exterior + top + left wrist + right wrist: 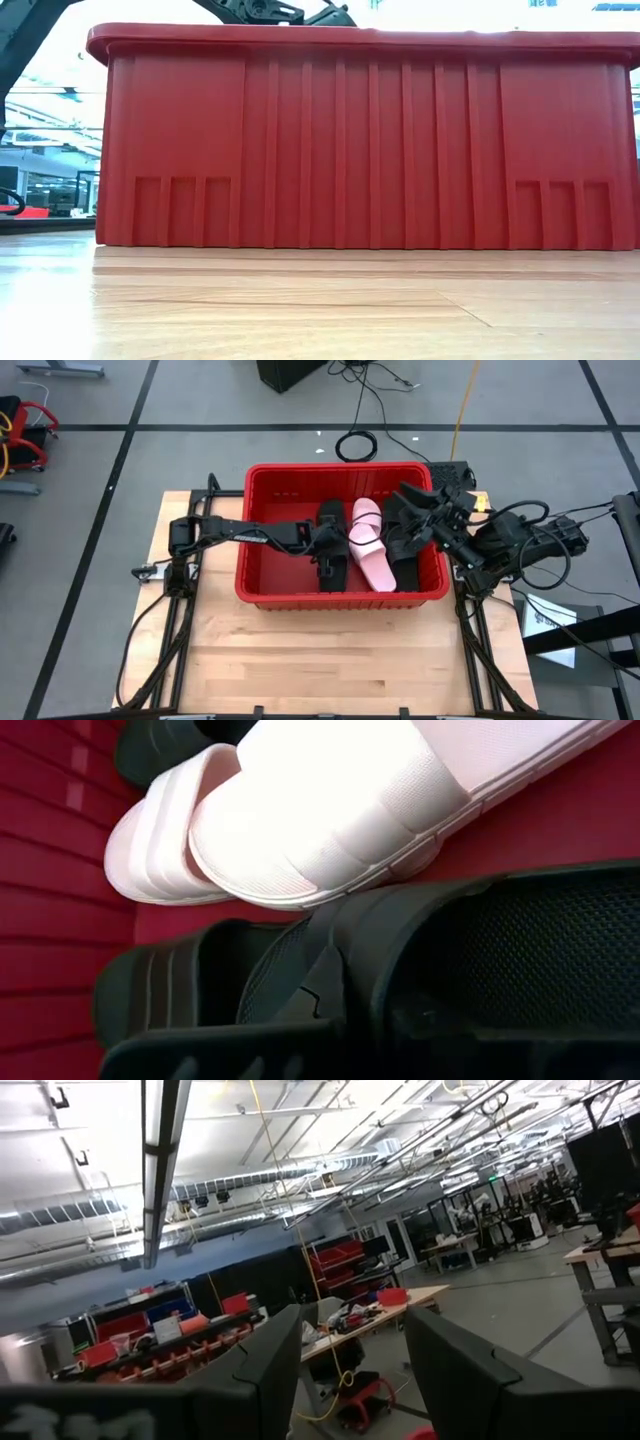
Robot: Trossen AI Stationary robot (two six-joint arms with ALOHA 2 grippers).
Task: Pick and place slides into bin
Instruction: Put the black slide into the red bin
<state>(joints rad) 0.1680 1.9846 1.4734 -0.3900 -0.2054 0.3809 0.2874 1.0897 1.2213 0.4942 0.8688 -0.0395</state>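
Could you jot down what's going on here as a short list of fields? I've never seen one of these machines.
Container: red bin on a wooden table
Contents: pink slides among black slides
Left gripper: down inside the bin, shut, over a black slide
Right gripper: open, raised over the bin's right end, empty
Slides outside the bin: none seen

a pale wooden table top [330, 650] is sitting on a grey floor [180, 400] crossed by dark lines, with black cables [356, 444] and a yellow cord [462, 405] trailing over it. beyond the right arm's parted jaws, long ceiling lights [160, 1170] are glowing among pipes and ducts [120, 1210], and workbenches [390, 1305] with what are probably red crates [345, 1260] are standing farther off.
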